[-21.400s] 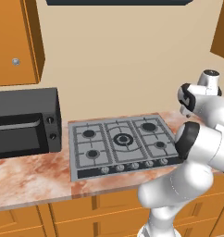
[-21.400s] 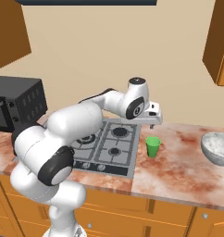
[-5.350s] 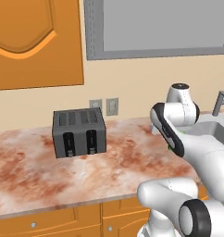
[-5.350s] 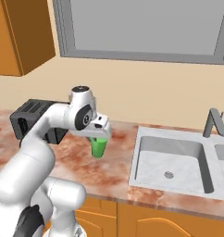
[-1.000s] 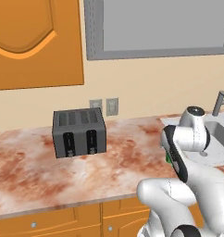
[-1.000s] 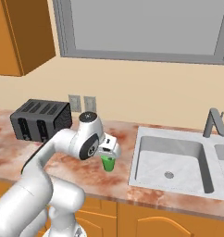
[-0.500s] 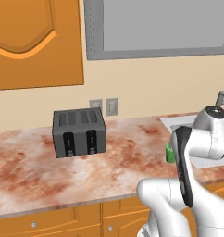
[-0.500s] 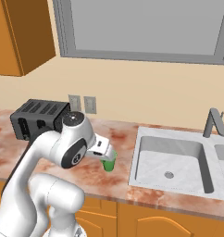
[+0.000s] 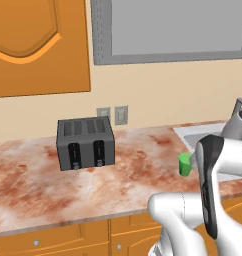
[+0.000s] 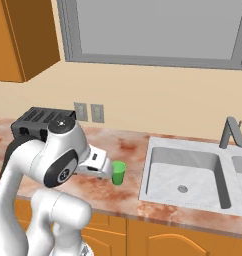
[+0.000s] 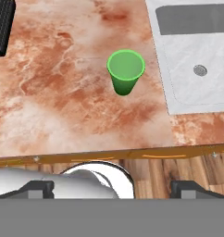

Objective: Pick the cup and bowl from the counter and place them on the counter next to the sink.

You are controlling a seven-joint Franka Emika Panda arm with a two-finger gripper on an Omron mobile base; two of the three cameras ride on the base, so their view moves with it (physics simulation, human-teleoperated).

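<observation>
The green cup (image 11: 125, 71) stands upright on the pink-and-rust marbled counter (image 11: 63, 97), a short way left of the steel sink (image 11: 197, 55). Nothing touches it. My gripper (image 11: 116, 189) is open and drawn back from the cup toward the counter's front edge, with its dark fingertips (image 11: 40, 189) spread wide. In the right base view, the gripper (image 10: 107, 171) sits just left of the cup (image 10: 118, 172), beside the sink (image 10: 165, 175). From the left base camera, the cup (image 9: 184, 164) peeks out from behind my forearm. The bowl is out of view.
A black toaster (image 9: 85, 142) stands on the counter (image 9: 38, 185) to the left, by the wall outlets. The upright grey tap (image 10: 232, 131) rises behind the sink's basins. An orange wall cabinet (image 9: 38, 45) hangs above the toaster.
My hand has come off the cup and slid back to its left, and my elbow has swung right. The cup stays on the same spot by the sink.
</observation>
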